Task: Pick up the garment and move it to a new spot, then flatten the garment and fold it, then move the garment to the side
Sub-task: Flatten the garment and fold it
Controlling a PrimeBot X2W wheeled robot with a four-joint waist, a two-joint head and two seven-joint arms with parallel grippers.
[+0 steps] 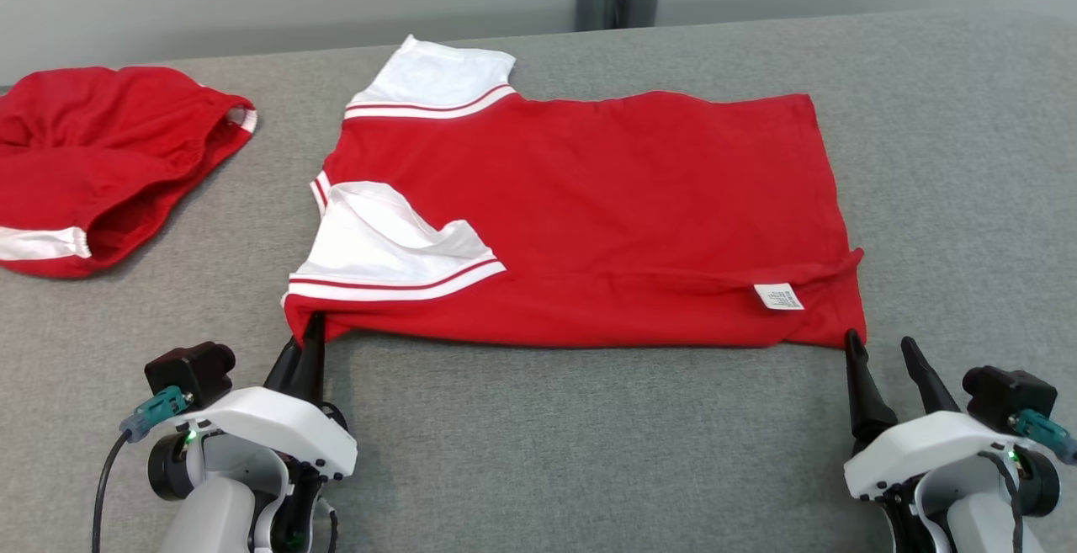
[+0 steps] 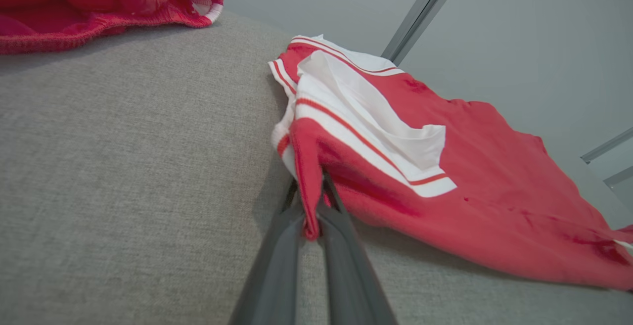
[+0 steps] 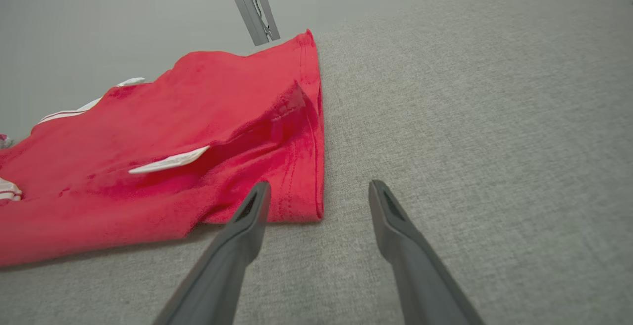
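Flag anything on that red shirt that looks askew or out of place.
On the red shirt, the near white sleeve lies crumpled, folded over the body rather than flat. A white care label shows by the near right corner, where the hem is folded over.

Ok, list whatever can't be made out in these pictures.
- Head view: print on the white label, too small to read.
- Head view: second red garment, cut off by the left edge.
- Left wrist view: how much shirt the left claw pinches, hidden by bunched cloth.
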